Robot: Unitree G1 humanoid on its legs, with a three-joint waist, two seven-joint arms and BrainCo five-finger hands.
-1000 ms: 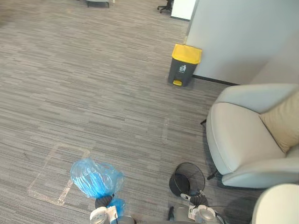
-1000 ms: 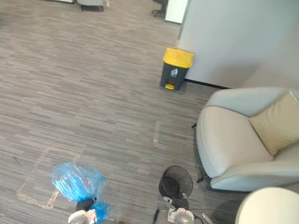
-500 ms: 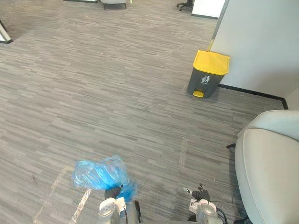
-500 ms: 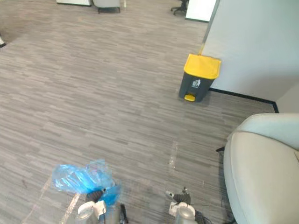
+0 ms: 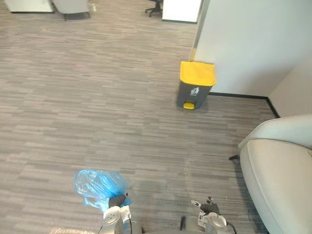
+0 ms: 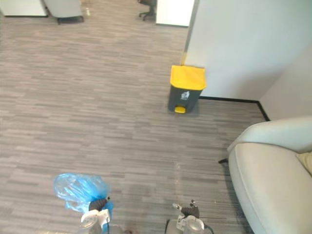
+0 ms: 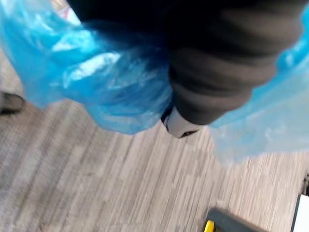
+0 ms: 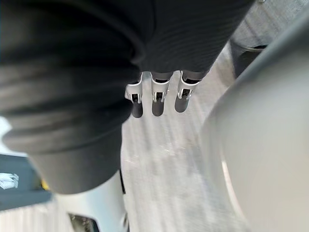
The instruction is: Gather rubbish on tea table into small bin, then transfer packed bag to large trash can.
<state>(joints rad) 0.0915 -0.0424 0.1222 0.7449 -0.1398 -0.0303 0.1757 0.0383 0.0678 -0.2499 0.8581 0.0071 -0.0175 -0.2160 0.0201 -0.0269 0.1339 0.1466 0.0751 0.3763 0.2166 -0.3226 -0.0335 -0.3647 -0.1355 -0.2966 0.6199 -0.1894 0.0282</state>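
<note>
A blue rubbish bag [image 5: 97,186] hangs above the carpet, bunched up at my left hand [image 5: 117,201], which is shut on its neck. In the left wrist view the blue bag [image 7: 101,82] wraps round the hand's dark cover and hides most of the fingers. My right hand [image 5: 207,207] is low near the middle, open and holding nothing; in the right wrist view its fingers [image 8: 157,99] point straight out. The large trash can [image 5: 196,85], grey with a yellow lid, stands shut against the white wall, well ahead and to the right of the bag.
A pale armchair [image 5: 280,170] fills the right side, close to my right hand. A white wall [image 5: 253,44] runs behind the trash can. Grey striped carpet [image 5: 97,107] stretches from the bag to the can. Office furniture [image 5: 70,6] stands far back.
The whole picture has shifted, so the camera moved: the small mesh bin has left view and the trash can sits nearer the middle. The blue bag stays in my left hand.
</note>
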